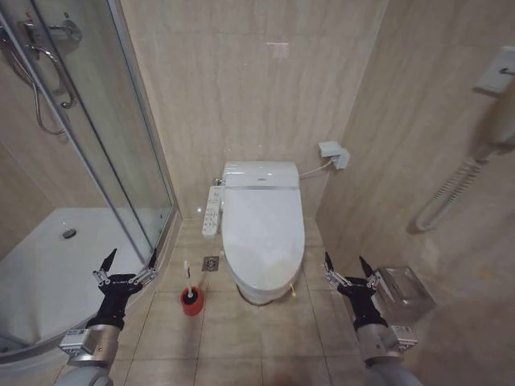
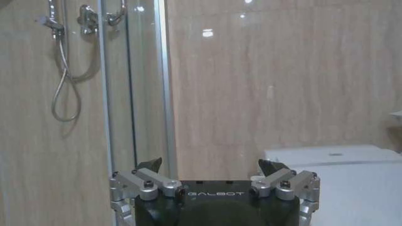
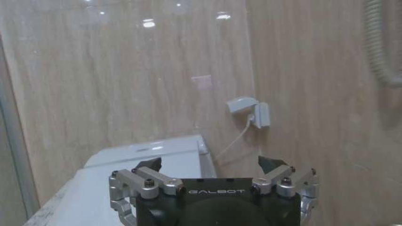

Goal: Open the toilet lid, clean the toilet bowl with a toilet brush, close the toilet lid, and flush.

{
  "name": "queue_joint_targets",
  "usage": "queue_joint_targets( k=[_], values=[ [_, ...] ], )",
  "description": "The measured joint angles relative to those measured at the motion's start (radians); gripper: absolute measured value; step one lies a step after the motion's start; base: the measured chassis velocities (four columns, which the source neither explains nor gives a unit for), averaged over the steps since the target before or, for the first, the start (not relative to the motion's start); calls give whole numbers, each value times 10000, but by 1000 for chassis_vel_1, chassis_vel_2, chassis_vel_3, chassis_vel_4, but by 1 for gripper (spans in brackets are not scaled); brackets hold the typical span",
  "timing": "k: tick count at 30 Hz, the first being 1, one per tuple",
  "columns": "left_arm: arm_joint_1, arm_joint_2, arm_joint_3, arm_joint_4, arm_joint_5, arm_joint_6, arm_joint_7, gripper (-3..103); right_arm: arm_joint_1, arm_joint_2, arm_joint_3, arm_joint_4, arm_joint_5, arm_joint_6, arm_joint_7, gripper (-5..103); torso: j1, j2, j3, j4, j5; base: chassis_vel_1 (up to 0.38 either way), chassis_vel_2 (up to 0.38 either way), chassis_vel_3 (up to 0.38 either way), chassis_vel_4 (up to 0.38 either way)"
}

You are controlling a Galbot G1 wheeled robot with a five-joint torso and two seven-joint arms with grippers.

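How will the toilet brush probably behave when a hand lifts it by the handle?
The toilet brush has a thin stick handle, so it is probably light and may slip or pivot in a grip. It stands upright in a small red cup holder, which looks easy to tip or drag along.

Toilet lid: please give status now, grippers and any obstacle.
Left gripper open, low beside shower glass. Right gripper open, right of the toilet. Lid down, untouched. Brush standing in red holder, path clear.
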Motion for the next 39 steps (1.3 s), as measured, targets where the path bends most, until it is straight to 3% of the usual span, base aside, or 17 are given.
queue_joint_targets(
  k=[21, 26, 33, 39],
  values=[
    [1, 0, 2, 0, 0, 0, 0, 100, 338, -45, 150, -459, -448, 72, 491, 100, -2, 3, -1, -6, -2, -50, 41, 42, -53],
    [4, 0, 2, 0, 0, 0, 0, 100, 398, -434, 56, -1091, -802, 59, 417, 100, -5, 3, -1, -3, -2, -39, 41, 54, -35],
    [11, -1, 2, 0, 0, 0, 0, 100, 439, -1278, -315, -2548, -2015, 383, 276, 100, -17, 6, -6, -5, 0, 35, -25, -30, 21],
    [7, 0, 2, 0, 0, 0, 0, 100, 630, -1345, -617, -3306, -2365, 648, 93, 100, -12, 5, -5, -3, -2, 0, 0, 0, 0]
  ],
)
